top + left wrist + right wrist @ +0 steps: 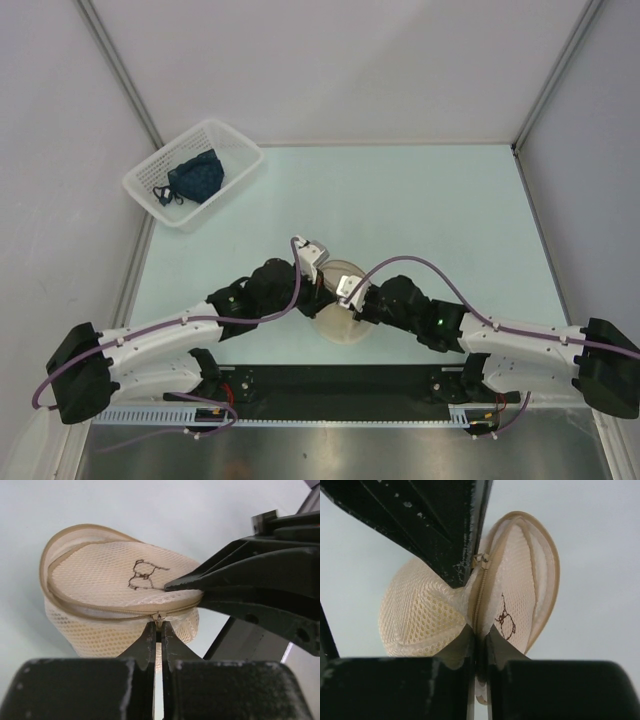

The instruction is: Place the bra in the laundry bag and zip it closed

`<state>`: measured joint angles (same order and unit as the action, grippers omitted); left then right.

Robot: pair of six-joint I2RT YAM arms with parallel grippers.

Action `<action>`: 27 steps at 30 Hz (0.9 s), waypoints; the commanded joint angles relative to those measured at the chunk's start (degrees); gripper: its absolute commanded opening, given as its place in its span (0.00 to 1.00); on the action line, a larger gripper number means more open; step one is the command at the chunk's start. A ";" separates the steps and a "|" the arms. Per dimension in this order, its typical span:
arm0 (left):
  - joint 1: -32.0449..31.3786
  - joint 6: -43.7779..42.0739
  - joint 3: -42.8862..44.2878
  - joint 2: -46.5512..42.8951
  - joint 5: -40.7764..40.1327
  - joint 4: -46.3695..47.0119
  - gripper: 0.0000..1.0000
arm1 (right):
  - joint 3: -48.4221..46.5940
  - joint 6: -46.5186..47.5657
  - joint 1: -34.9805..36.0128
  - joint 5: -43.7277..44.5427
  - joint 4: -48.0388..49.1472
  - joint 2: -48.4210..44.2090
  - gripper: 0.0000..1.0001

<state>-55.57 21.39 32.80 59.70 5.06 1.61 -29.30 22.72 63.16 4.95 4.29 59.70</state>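
Two robot arms met over the laundry bag [341, 322] at the near middle of the table [430, 200], with the zip only partly settled. The left gripper [159, 626] was pinched shut on the small zip pull [159, 617] at the bag's near rim. The right gripper [480, 633] was clamped on the mesh and seam of the same rim, just to the right of the pull. The round lid, with its dark bra drawing [142, 575], sat tilted and squashed between the two grips.

The bra was nowhere in the open. A yellowish tint behind the mesh wall suggested it already lay inside, though the pictures could not confirm that. How much of the zip was open could not be told either.

Closing it well appeared to call for the right gripper to act as an anchor, holding the seam taut close to the slider. The left would then draw the pull along the curve of the rim, not outward from the bag. Short strokes with a fresh anchor seemed wiser than one long drag, which could bunch the soft mesh or slip the pull free.

A white basket [145, 195] holding a dark blue garment [195, 177] stood far left, well apart.
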 commanded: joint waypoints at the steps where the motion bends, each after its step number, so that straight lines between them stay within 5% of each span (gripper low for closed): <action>1: 2.12 2.32 3.24 -0.56 -4.97 -5.71 0.00 | -1.65 -0.05 0.21 1.11 2.47 -1.51 0.00; 6: 13.36 6.30 2.62 -0.55 -0.06 -6.36 0.00 | 4.59 2.67 -0.57 3.75 5.72 -5.55 0.00; 11: 16.20 2.96 3.77 -2.13 6.43 -5.65 0.00 | 5.84 1.45 -4.53 2.00 8.63 -7.06 0.04; 12: 16.11 2.78 3.85 -2.66 7.15 -5.13 0.00 | 3.57 0.06 -4.79 1.56 6.54 -6.79 0.36; 13: 16.20 2.87 3.94 -3.27 7.77 -5.04 0.00 | 2.07 -0.65 -4.80 1.81 4.95 -6.27 0.55; 15: 16.20 2.96 4.21 -3.98 8.47 -5.38 0.00 | -3.45 -2.76 -4.45 1.99 -2.22 -5.30 0.69; 24: 15.93 4.19 6.14 -5.48 11.99 -6.26 0.00 | -14.64 -7.34 1.00 -0.02 -14.93 -9.35 0.73; 27: 15.49 4.28 6.58 -5.04 12.61 -6.35 0.00 | -17.10 -8.39 1.36 -0.91 -13.09 -4.01 0.62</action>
<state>-39.79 25.45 36.25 54.98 15.03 -5.30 -42.50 16.86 63.83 5.41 -7.53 50.37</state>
